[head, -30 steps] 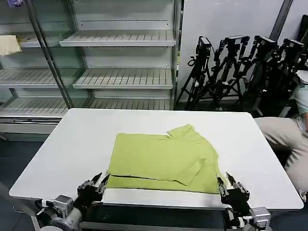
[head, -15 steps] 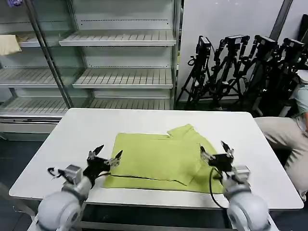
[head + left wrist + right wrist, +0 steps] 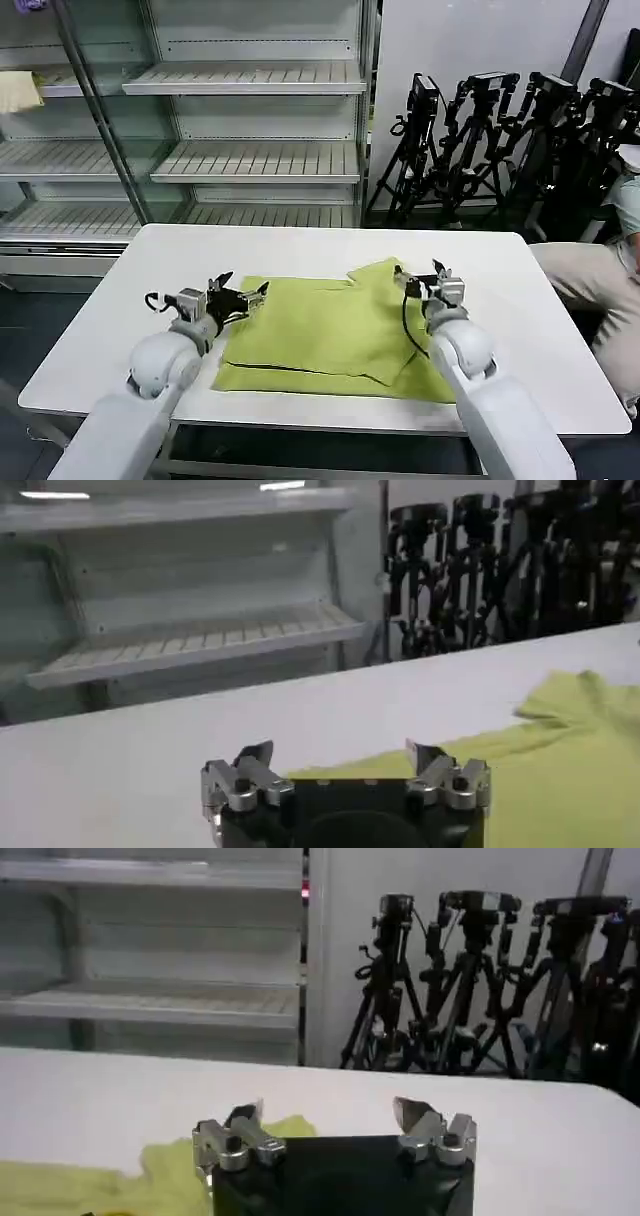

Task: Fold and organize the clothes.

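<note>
White table [image 3: 150, 300] carries the lime yellow-green T-shirt [image 3: 330, 335], which lies folded flat near the middle and towards the front edge, 1 sleeve [image 3: 385, 272] poking out at its far right corner. Behind the table stands a glass-fronted shelf unit [image 3: 250, 120] with bare slatted shelves, and to its right a cluster of black tripods [image 3: 500, 140] against the wall.

The left gripper [image 3: 240, 298] hovers at the shirt's far left corner, fingers spread wide with nothing between them; the left wrist view shows its 2 fingertips [image 3: 255, 755] apart above the shirt's far edge [image 3: 560, 770]. The right gripper [image 3: 422, 283] hangs just beside the sleeve at the far right corner, also spread wide and empty, with the yellow-green cloth [image 3: 160, 1168] below it in the right wrist view.
</note>
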{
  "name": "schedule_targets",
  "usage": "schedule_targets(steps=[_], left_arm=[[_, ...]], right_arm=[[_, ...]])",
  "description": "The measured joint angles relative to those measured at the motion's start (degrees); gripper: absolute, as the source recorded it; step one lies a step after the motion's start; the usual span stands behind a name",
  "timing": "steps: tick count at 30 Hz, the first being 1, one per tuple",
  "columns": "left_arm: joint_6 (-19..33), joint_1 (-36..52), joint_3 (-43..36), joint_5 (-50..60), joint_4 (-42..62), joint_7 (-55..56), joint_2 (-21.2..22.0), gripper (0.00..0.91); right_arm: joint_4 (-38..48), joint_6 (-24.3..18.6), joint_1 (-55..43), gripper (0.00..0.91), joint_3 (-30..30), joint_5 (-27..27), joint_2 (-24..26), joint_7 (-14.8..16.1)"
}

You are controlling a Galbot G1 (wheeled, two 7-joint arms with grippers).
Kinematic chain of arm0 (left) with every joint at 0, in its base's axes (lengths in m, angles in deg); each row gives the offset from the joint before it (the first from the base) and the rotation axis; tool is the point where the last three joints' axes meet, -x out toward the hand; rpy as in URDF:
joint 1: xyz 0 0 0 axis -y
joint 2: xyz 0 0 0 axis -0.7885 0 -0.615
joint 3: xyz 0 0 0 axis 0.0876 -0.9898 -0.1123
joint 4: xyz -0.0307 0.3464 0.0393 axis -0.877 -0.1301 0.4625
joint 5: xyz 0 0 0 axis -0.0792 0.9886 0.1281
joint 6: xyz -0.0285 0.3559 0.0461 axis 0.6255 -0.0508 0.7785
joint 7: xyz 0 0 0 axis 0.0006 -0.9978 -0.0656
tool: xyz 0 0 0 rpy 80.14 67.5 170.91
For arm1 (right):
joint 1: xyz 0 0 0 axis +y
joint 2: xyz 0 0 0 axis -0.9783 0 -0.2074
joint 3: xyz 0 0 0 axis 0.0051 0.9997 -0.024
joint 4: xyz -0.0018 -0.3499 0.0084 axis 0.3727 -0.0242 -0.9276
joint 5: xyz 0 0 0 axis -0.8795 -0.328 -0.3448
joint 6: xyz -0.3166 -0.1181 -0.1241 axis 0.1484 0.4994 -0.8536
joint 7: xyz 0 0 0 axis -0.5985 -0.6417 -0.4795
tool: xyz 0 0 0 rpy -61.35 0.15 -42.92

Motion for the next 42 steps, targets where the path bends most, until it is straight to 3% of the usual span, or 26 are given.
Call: schedule_targets(steps=[9, 32, 33, 34, 36, 37, 42], left_arm=[[-0.03, 4.54, -1.82, -1.25, 6.86, -0.75, 0.5, 0.907], [-0.02, 8.19, -3.39, 0.45, 13.86, -1.94, 0.95, 0.907], [-0.02, 8.23, -3.39, 0.54, 13.96, -1.95, 0.97, 0.907], [-0.03, 8.33, -3.39, 0.68, 14.16, -1.94, 1.06, 0.443], [-0.02, 8.58, -3.38, 0.91, 14.49, -2.06, 1.24, 0.05], [-0.02, 8.71, -3.35, 1.0, 14.67, -2.04, 1.37, 0.01], [0.04, 8.62, -3.46, 1.28, 14.92, -2.46, 1.57, 0.01]], right_arm=[[9.32, 0.49, -5.15, 0.907, 0.74, -0.33, -2.85, 1.34], [18.82, 0.53, -9.01, 0.907, 0.98, -2.8, -7.29, 3.57], [19.0, 0.5, -9.06, 0.816, 0.98, -2.92, -7.4, 3.74], [19.11, 0.5, -9.11, 0.433, 1.03, -3.0, -7.42, 3.92], [19.26, 0.49, -9.16, 0.0, 1.09, -3.03, -7.52, 4.23], [19.28, 0.51, -9.17, 0.0, 1.09, -3.0, -7.53, 4.38], [19.29, 1.14, -9.15, 0.0, 0.73, -2.39, -7.51, 4.57]])
